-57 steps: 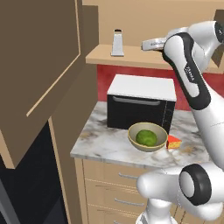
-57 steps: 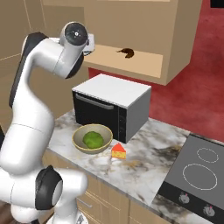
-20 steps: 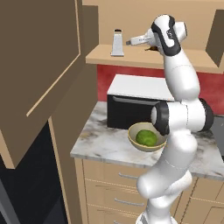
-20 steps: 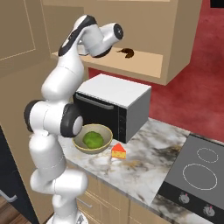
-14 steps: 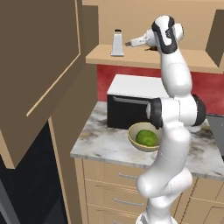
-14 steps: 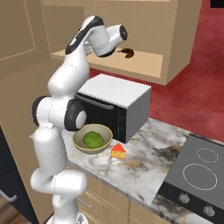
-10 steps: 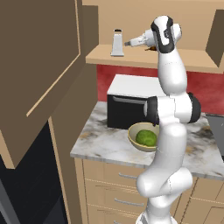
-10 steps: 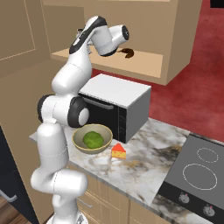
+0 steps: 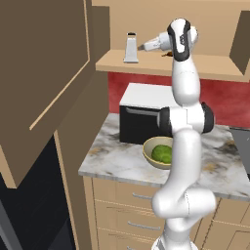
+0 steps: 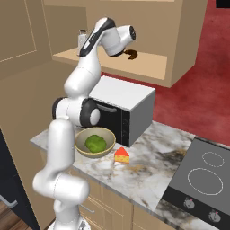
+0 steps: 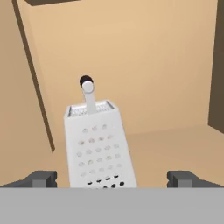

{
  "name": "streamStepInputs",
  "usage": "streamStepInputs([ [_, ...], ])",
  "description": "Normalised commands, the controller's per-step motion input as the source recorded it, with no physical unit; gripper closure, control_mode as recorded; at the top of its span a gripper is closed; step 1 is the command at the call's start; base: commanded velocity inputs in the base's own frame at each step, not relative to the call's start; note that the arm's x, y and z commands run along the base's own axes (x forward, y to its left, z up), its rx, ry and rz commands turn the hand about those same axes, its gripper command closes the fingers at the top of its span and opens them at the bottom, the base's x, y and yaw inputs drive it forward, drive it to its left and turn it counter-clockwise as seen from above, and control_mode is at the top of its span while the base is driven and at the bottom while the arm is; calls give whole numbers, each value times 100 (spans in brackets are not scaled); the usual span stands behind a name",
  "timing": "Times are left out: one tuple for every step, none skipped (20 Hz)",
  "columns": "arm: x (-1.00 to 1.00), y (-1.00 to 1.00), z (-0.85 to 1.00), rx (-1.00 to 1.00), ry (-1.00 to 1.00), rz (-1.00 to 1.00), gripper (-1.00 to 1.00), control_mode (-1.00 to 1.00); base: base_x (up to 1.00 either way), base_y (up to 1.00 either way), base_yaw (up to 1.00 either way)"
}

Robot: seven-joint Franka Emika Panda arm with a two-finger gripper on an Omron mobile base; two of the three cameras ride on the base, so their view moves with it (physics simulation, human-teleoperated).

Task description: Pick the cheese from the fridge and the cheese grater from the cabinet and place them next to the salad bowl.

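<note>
- Grater [image 9: 130,48]: stands upright on the cabinet shelf [image 9: 195,66], near its left end, untouched. In the hand view the grater [image 11: 98,146] sits centred between the two finger tips, handle up.
- End effector [image 9: 142,47]: spread fully wide, holding nothing. It points level at the grater, tips just beside it and not yet around it.
- Change: over the last few seconds the arm has reached forward from in front of the shelf to the grater, and the gap has gone on narrowing through the last second. The jaws have stayed wide all that while.
- Judgement: this is the final approach to the grater pick. What remains is a short push forward until the fingers straddle the body, then a close.
- Risk: the grater tapers upward and stands free, so a tip striking it could tip it over or push it back on the shelf.
- Cheese [image 10: 121,155]: lies on the worktop [image 10: 148,161] just beside the bowl [image 10: 95,143], on its right in the right base view. That half of the task looks done.
- Bowl: holds the green lettuce and sits in front of the microwave [image 10: 121,108].
- Cabinet door [image 9: 44,73]: stands swung open at the left, clear of the arm.
</note>
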Motion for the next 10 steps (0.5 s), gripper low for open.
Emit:
streamStepInputs([
  [27, 0, 0, 0, 0, 7, -100, -100, 0, 0, 0],
  [25, 0, 0, 0, 0, 6, -100, -100, 0, 0, 0],
  [24, 0, 0, 0, 0, 4, -100, -100, 0, 0, 0],
  [21, 0, 0, 0, 0, 3, -100, -100, 0, 0, 0],
  [14, 4, 0, 0, 0, 2, -100, -100, 0, 0, 0],
  [11, 6, 0, 0, 0, 0, -100, -100, 0, 0, 0],
  [5, 7, 0, 0, 0, 0, -100, -100, 0, 0, 0],
  [3, 12, 0, 0, 0, 0, -100, -100, 0, 0, 0],
  [1, 17, 0, 0, 0, 0, -100, -100, 0, 0, 0],
  [0, 20, 0, 0, 0, 0, -100, -100, 0, 0, 0],
])
